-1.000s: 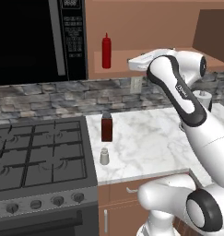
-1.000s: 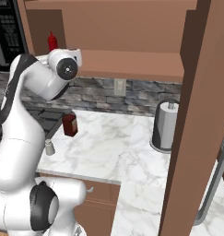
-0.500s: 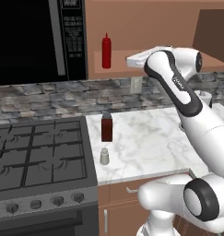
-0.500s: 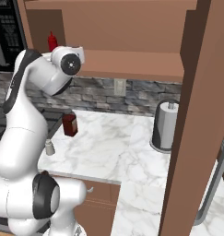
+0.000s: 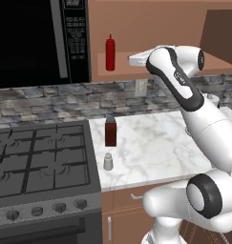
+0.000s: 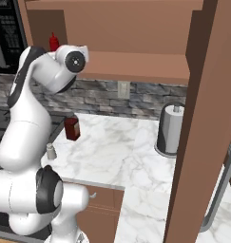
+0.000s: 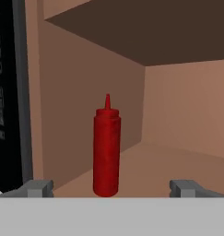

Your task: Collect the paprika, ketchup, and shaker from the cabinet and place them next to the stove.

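Note:
The slim red ketchup (image 7: 107, 147) stands upright at the left end of the brown cabinet shelf (image 5: 122, 66), beside the microwave. My gripper (image 7: 111, 188) is open, level with the bottle's base and a short way in front of it, one fingertip to each side, touching nothing. From the left base view the hand (image 5: 134, 59) hangs at the shelf's front edge, right of the ketchup (image 5: 110, 52). On the marble counter, the dark paprika (image 5: 110, 132) and the small pale shaker (image 5: 108, 161) stand just right of the stove (image 5: 41, 162).
A black microwave (image 5: 36, 43) hangs left of the shelf, above the stove. A white paper-towel cylinder (image 6: 170, 128) stands at the counter's right, by a tall brown cabinet panel (image 6: 202, 118). An outlet (image 6: 123, 88) sits on the stone backsplash.
The hand has risen slightly and moved forward toward the ketchup. Its jaws stay wide, and the paprika and shaker have not moved.

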Robot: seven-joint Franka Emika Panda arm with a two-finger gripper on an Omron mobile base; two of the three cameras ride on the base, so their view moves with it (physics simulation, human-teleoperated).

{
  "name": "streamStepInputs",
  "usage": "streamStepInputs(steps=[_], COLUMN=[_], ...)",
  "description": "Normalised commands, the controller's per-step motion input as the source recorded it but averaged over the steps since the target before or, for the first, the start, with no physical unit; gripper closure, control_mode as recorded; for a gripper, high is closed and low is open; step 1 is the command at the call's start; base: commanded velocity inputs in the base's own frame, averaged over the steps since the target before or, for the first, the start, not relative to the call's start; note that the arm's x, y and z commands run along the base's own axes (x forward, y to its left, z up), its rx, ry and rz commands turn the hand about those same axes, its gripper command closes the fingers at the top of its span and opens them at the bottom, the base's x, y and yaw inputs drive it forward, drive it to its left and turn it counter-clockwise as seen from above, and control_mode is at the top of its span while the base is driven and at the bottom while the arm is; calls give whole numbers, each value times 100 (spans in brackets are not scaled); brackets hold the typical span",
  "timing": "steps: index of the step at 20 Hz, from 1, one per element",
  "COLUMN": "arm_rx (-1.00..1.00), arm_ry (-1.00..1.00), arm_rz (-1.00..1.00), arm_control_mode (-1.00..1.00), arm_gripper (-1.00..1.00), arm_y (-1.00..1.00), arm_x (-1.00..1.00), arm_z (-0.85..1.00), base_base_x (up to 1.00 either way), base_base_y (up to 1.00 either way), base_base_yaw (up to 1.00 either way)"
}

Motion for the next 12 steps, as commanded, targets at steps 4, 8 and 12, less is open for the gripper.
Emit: streamStepInputs(steps=[4,8,12], arm_rx=[0,0,0], arm_ry=[5,7,8], arm_rz=[0,-1,-2], arm_control_mode=[-100,-100,-100], arm_gripper=[-100,-100,-100], arm_y=[3,14,19], arm_x=[24,20,18], arm_z=[0,0,0], base_base_x=[0,0,0], base_base_y=[0,0,0], base_base_yaw=[0,0,0])
